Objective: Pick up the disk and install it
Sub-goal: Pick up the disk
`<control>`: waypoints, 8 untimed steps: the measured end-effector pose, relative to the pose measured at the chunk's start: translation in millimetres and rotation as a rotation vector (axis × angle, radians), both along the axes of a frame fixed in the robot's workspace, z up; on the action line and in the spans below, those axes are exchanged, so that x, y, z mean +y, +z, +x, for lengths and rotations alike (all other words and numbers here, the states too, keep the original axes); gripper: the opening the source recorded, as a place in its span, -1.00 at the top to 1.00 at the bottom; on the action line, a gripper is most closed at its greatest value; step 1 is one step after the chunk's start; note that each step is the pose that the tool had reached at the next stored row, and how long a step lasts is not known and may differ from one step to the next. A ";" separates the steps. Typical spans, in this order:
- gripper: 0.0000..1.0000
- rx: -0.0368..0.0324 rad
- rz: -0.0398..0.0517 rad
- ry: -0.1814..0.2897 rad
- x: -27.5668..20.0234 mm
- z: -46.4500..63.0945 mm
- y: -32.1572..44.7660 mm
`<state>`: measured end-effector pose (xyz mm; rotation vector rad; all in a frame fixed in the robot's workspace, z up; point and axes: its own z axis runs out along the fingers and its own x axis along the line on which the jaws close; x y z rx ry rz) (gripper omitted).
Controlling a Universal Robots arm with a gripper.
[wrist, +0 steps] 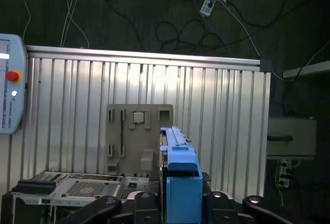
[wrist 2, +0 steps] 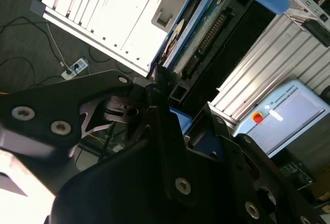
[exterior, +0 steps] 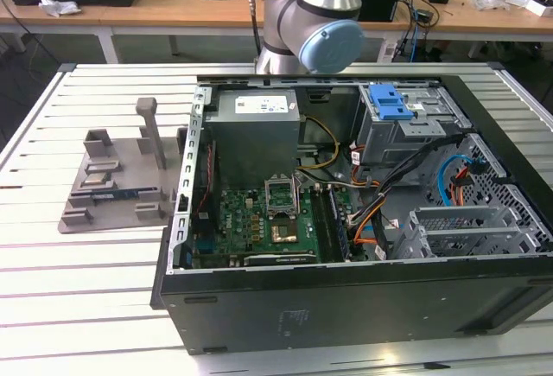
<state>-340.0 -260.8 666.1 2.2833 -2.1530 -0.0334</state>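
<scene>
Grip: my fingers (wrist 2: 157,92) were pinched on the disk (wrist 2: 206,33), one against each broad face. It stood edge-on between them in the first wrist view.

Condition of the part: the disk sat framed in its blue carrier bracket (wrist: 181,183). In the second wrist view its circuit-board side and connector row faced the camera.

Position: the disk was held in the air over the slatted worktop (exterior: 86,289). In the first wrist view it lined up with the grey fixture tray (exterior: 112,190) lying on the slats beyond it.

Surroundings, exterior view: the computer case (exterior: 346,307) lay open on the worktop, with the fixture tray just beside it on the exterior view's left. Inside the case I noted the grey power supply (exterior: 257,130), with the green motherboard (exterior: 259,220) in front of it. The metal drive cage (exterior: 415,134) stood toward the exterior view's right, with a blue latch (exterior: 390,101) on top of it. My arm (exterior: 315,22) rose behind the far wall of the case.
</scene>
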 end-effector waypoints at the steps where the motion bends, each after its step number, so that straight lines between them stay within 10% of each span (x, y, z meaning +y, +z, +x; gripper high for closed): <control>1: 0.27 0.0004 0.0000 0.000 -0.1 4.8 -0.1; 8: 0.27 0.0044 0.0000 0.000 -6.9 45.4 -1.9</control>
